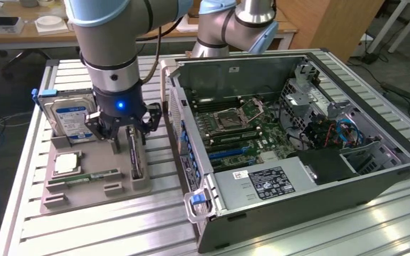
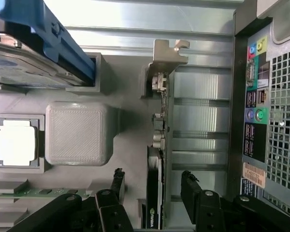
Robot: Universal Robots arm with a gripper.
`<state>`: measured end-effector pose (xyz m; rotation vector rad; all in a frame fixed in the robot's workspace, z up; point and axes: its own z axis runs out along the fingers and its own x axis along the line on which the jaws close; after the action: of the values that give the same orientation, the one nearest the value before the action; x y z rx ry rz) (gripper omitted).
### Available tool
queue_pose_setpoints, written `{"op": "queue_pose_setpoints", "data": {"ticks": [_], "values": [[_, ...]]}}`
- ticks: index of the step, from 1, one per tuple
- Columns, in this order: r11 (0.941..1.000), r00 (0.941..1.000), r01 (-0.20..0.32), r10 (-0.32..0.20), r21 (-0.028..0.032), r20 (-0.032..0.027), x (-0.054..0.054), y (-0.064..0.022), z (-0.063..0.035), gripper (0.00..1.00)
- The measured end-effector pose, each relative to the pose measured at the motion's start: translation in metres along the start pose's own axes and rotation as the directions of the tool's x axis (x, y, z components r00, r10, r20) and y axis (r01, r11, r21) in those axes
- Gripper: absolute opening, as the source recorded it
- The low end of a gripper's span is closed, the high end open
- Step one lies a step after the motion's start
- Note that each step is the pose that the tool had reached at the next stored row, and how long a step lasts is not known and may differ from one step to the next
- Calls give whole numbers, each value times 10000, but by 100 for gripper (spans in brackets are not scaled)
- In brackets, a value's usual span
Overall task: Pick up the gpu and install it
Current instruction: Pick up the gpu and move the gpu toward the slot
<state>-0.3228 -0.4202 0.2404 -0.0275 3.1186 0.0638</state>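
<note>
Now hand (image 2: pixel 152 181) spread, fingers either side of gpu (image 1: pixel 135 160), not touching. Gpu upright on edge in grey holder (image 1: pixel 91 186) beside open case (image 1: pixel 319 197). Not lifted, not installed.

A robotics lab — robot arm (image 1: pixel 109 53), slatted aluminium bench (image 1: pixel 84 229), opened computer case (image 1: pixel 319 208), cluttered desk (image 1: pixel 27 38) behind.

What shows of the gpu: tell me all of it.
The gpu is a thin dark circuit card seen edge-on, standing upright in a slot of the grey holder, beside the open computer case, with a silvery metal bracket at one end. The open hand straddles it, a finger on either side, neither touching.
</note>
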Motion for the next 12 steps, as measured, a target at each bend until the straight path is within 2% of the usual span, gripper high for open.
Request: {"op": "queue_pose_setpoints", "data": {"ticks": [12], "values": [[10000,10000,1,-1,8,-1,3,-8,206,59]]}}
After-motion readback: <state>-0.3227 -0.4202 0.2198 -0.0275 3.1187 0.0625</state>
